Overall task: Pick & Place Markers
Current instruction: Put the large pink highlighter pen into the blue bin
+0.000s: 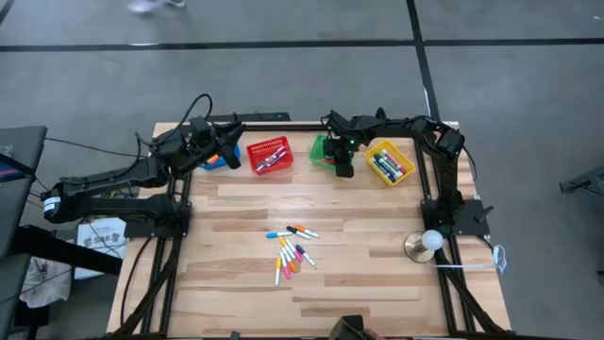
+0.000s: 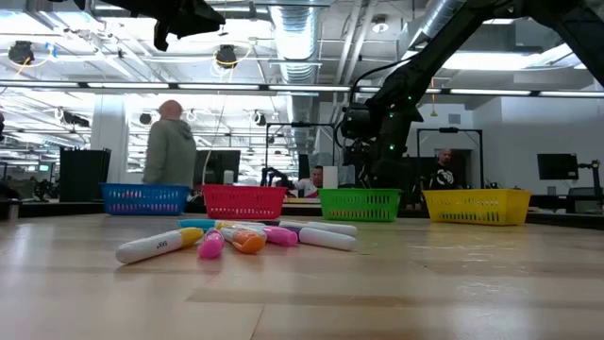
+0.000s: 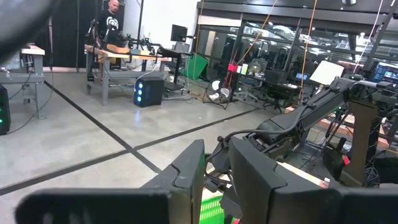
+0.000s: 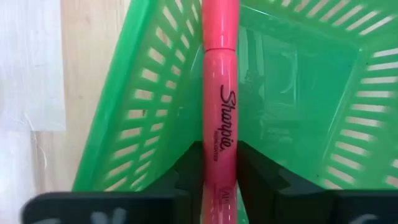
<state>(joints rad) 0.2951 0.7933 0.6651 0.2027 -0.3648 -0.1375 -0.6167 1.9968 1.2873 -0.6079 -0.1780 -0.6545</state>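
A pink marker [image 4: 219,112] reads "Sharpie" in black script along its barrel. It is clamped between the two fingers of the right claw [image 4: 219,180], pointing out over the green basket [image 4: 298,81]. More markers [image 1: 293,247] lie loose mid-surface [image 1: 377,274]. The left claw [image 3: 214,180], fingers narrowly apart and empty, hangs above the blue basket [image 2: 144,198].

Pink marker [image 4: 220,112] ends cut off

Wooden table [image 1: 359,283] carries markers [image 1: 293,247] (loose) and baskets [image 1: 269,156].
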